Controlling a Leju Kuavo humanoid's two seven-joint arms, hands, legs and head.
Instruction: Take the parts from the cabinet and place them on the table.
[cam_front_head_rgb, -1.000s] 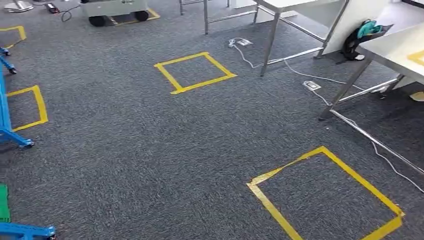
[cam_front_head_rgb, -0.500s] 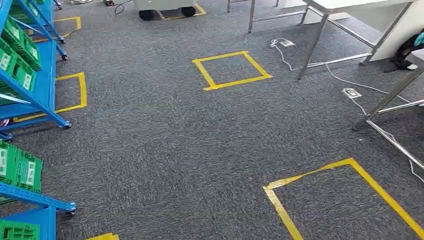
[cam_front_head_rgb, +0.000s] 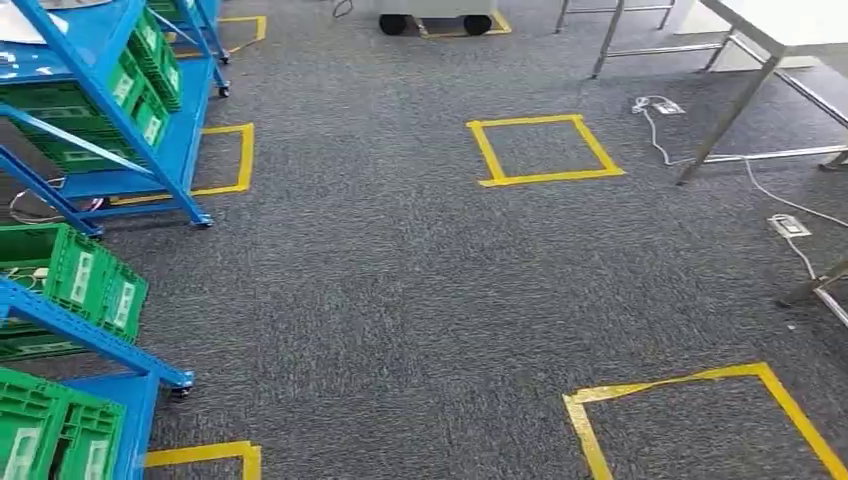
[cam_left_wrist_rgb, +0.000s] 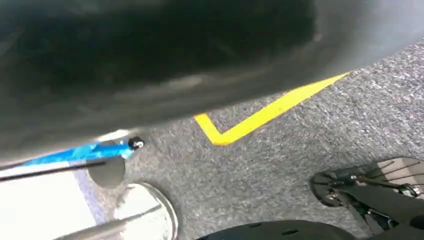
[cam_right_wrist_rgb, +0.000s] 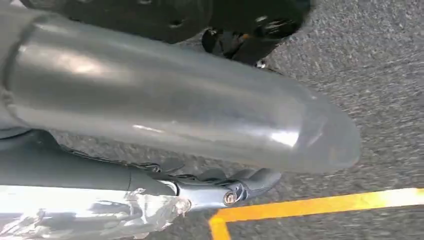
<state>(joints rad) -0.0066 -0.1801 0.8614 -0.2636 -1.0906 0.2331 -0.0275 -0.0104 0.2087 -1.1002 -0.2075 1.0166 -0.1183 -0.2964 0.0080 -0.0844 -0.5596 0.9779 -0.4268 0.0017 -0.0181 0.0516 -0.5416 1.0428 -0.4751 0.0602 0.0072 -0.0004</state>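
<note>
I am on the approach, with nothing fetched yet; the blue cabinet (cam_front_head_rgb: 150, 150) stands to my left on the grey carpet (cam_front_head_rgb: 400, 290), its shelves loaded with green bins (cam_front_head_rgb: 85, 285), which I take to hold the parts (their contents are too small to make out); the table (cam_front_head_rgb: 790, 25) is well apart, at the far right; yellow tape squares (cam_front_head_rgb: 545, 150) mark the floor between them. My arms hang at my sides, and I cannot tell whether either hand is spread or curled. Next I judge I must face the cabinet squarely, close in, then raise a hand to a bin.
</note>
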